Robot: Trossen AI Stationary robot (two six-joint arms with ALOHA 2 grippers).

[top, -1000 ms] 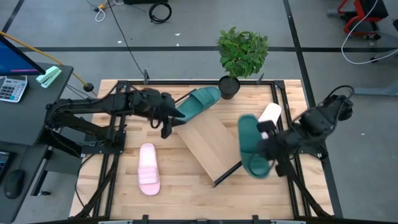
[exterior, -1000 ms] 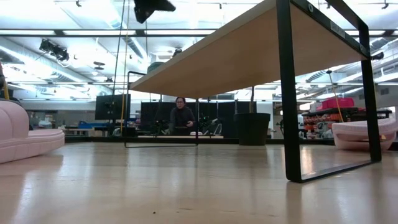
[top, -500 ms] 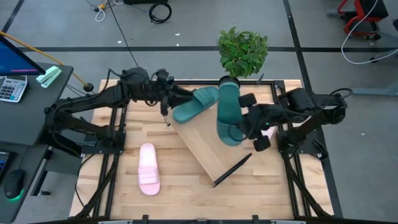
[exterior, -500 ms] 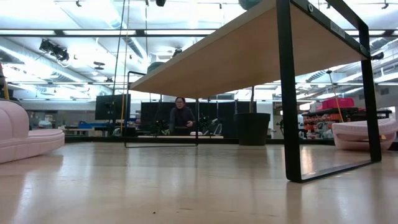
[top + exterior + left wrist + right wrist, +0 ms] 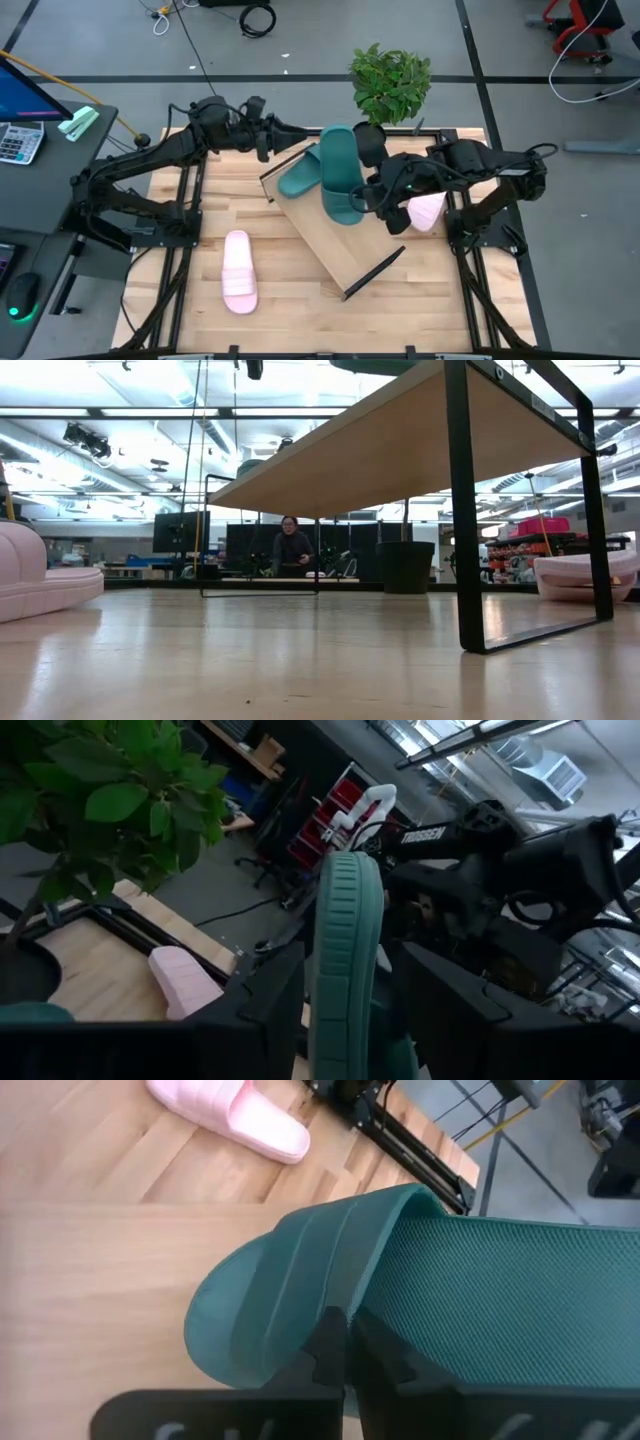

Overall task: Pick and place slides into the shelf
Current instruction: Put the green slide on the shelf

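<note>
The light-wood shelf (image 5: 335, 240) lies slantwise at mid table. One teal slide (image 5: 298, 178) rests on its far end. My right gripper (image 5: 370, 200) is shut on a second teal slide (image 5: 340, 165), held above the shelf; its sole shows at the low view's top (image 5: 375, 365). My left gripper (image 5: 285, 133) stands open and level near the far edge, left of that slide, which shows edge-on (image 5: 345, 920) beyond its fingers. One pink slide (image 5: 238, 270) lies at the near left, another (image 5: 427, 210) under my right arm. My right gripper pinches the teal slide's wide strap (image 5: 330, 1305) between its two shut fingers (image 5: 322, 1352), at the strap's edge next to the footbed (image 5: 520, 1300). The fingers slant down from the table's right side. The slide is lifted clear above the shelf.
A potted plant (image 5: 390, 85) stands at the table's far edge, close behind the held slide. Black frame rails (image 5: 180, 250) run along the table's left and right sides. The shelf's black end bar (image 5: 375, 270) points toward the near right. A person (image 5: 292, 550) sits far behind the table.
My right gripper has carried the teal slide from the table's right side toward the left and far edge, over the shelf, turning it about. My left gripper has risen and moved toward the far edge, away from the teal slide on the shelf.
</note>
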